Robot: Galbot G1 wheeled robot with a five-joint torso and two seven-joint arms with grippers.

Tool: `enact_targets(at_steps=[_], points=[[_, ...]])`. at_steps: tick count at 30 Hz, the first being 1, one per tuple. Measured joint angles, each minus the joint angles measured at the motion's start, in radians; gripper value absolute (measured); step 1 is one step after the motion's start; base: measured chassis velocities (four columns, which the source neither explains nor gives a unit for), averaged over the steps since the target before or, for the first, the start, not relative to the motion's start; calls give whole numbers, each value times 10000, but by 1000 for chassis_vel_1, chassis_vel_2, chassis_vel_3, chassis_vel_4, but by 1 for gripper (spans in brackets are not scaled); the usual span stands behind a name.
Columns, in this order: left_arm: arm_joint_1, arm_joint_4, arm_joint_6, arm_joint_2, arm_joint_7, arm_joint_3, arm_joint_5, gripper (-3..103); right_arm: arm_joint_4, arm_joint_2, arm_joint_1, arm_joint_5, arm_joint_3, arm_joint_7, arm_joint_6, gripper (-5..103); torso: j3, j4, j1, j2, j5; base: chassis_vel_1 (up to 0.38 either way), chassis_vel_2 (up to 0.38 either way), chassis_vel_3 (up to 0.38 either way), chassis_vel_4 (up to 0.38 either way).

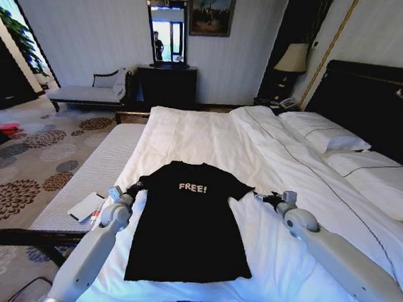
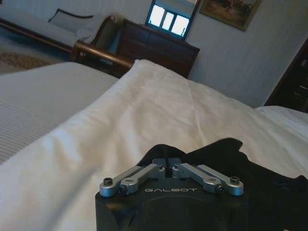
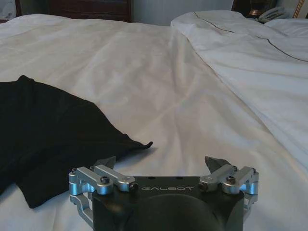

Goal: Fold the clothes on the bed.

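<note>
On the white duvet of the bed (image 1: 209,134), at about six o'clock in our head view, we are seeing the black T-shirt (image 1: 188,224) lying flat and spread out, chest up, with the white "FREE!" lettering (image 1: 192,187) readable and the collar pointing toward twelve o'clock.

Our left gripper (image 1: 128,190) is sitting at the T-shirt's nine o'clock edge, right at the tip of that sleeve. In the left wrist view the left gripper (image 2: 168,164) is showing its linkages drawn together and its jaws pinched closed at the middle, with black cloth bunched directly at the tips, so we are reading it as clenched on the sleeve of the T-shirt (image 2: 269,187).

Our right gripper (image 1: 261,197) is sitting at the T-shirt's three o'clock edge, just beside the tip of the other sleeve. In the right wrist view the right gripper (image 3: 160,163) is holding its fingers (image 3: 215,163) spread wide apart, released, with nothing between them; the sleeve point of the T-shirt (image 3: 57,130) is lying on the duvet just beside the gripper's nearer finger, close but apart from it.

White pillows (image 1: 336,140) are lying at about two o'clock against the dark headboard (image 1: 371,98), well apart from the T-shirt and both grippers.
</note>
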Motion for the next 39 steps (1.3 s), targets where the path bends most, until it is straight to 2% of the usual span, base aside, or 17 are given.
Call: enact_targets(at_steps=[9, 20, 22, 23, 27, 29, 31, 32, 35, 37, 39], points=[[21, 267, -238, 6, -203, -284, 430, 1, 12, 58, -76, -58, 13, -21, 45, 100, 0, -2, 0, 0, 0, 0, 0, 0, 0], [-350, 1126, -122, -334, -436, -316, 127, -1, 35, 158, -100, -91, -16, -52, 88, 100, 0, 0, 1, -1, 2, 0, 0, 0, 0], [-332, 1232, -40, -451, -537, -310, 55, 8, 33, 172, -128, -89, -13, -55, 137, 100, 0, 1, 1, 0, 2, 0, 0, 0, 0], [-332, 1232, -40, -451, -537, -310, 55, 8, 33, 172, -128, -89, -13, -55, 137, 100, 0, 1, 1, 0, 2, 0, 0, 0, 0], [-160, 1225, -5, -475, -578, -351, 20, 30, 33, 150, -143, -58, 59, -129, 245, 100, 0, 1, 1, 0, 1, 0, 0, 0, 0], [-107, 1178, -3, -452, -581, -375, -1, 30, 34, 139, -127, -39, 61, -140, 254, 100, 0, -1, 0, -1, 2, 0, 0, 0, 0], [27, 989, -2, -378, -591, -475, -107, 41, 42, 123, -46, 47, 65, -146, 260, 100, 0, 0, 1, -1, 1, 0, 0, 0, 0], [27, 989, -2, -378, -591, -475, -107, 41, 42, 123, -46, 47, 65, -146, 260, 100, 0, 0, 1, -1, 1, 0, 0, 0, 0], [316, 589, -3, -273, -632, -669, -175, 57, 46, 182, 173, 492, 66, -138, 260, 100, 0, -2, 0, 0, 0, 0, 0, 0, 0], [447, 411, -5, -239, -658, -741, -175, 57, 44, 231, 261, 737, 69, -132, 252, 100, 0, -2, 0, -1, 0, 0, 0, 0, 0], [733, 52, -8, -180, -683, -855, -150, 68, 25, 347, 432, 1307, 76, -95, 187, 100, 0, -2, 1, 0, 0, 0, 0, 0, 0]])
